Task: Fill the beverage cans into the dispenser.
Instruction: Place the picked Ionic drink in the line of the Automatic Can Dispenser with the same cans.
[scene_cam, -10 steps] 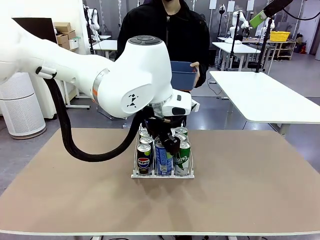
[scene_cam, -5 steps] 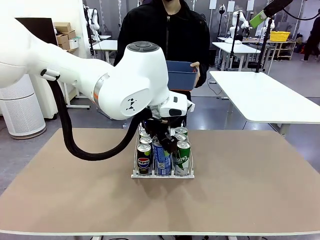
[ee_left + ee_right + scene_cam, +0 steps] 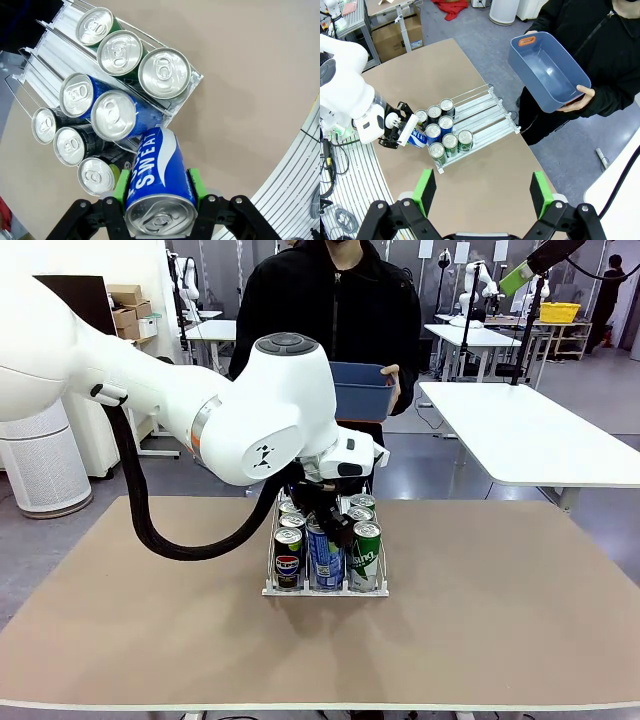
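The bench [image 3: 500, 620] carried the dispenser [image 3: 485, 117] near its middle, and beyond its far edge a person held a blue bin [image 3: 547, 75] clear of it. The left arm [image 3: 240, 410] reached across the dispenser; the right pincer [image 3: 482, 192] hung released, high and well apart, so the left was much the nearer. Eight cans [image 3: 120, 55] stood upright in the three lanes, bunched at one end. The left pincer [image 3: 159, 187] was clenched on a blue can [image 3: 157, 175], green pads on its sides. That can lay tilted, its long axis leaning toward the middle lane of blue cans just beside it. The open run of that lane lay beyond the standing cans.
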You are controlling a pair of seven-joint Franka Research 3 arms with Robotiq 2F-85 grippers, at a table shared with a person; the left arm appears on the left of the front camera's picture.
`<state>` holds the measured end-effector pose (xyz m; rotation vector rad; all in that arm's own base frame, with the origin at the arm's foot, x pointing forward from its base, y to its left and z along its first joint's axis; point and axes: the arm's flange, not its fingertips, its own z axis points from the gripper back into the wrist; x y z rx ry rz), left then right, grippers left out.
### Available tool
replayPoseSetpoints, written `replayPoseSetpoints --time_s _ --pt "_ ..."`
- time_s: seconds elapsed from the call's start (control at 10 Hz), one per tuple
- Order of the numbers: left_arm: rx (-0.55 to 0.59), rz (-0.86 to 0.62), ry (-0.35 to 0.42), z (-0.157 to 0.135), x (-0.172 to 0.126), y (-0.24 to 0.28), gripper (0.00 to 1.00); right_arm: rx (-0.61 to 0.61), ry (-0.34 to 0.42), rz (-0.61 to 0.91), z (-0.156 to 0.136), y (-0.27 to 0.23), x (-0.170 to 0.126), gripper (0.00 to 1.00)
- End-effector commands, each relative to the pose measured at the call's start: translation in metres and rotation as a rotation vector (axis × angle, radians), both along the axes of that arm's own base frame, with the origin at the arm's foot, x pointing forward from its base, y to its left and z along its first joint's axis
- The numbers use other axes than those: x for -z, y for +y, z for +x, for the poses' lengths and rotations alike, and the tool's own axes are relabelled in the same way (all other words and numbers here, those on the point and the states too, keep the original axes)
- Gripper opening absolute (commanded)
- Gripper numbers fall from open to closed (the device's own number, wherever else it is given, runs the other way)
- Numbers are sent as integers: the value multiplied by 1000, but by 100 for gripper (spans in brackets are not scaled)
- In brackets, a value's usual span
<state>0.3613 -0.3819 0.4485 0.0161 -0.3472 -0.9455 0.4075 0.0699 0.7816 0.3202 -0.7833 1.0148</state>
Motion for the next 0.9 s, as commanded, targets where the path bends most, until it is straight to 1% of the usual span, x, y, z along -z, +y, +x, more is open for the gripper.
replayPoseSetpoints --time_s 0.0,0.3,0.6,0.8 --pt "12 1 -73 21 -2 2 57 -7 9 2 -1 -1 1 100" --pt "33 -14 -104 33 4 2 57 -7 9 2 -1 -1 1 100" --pt "37 -105 -103 43 8 1 57 -7 9 2 -1 -1 1 100" --pt "39 -129 -102 50 13 -1 57 -7 9 2 -1 -1 1 100"
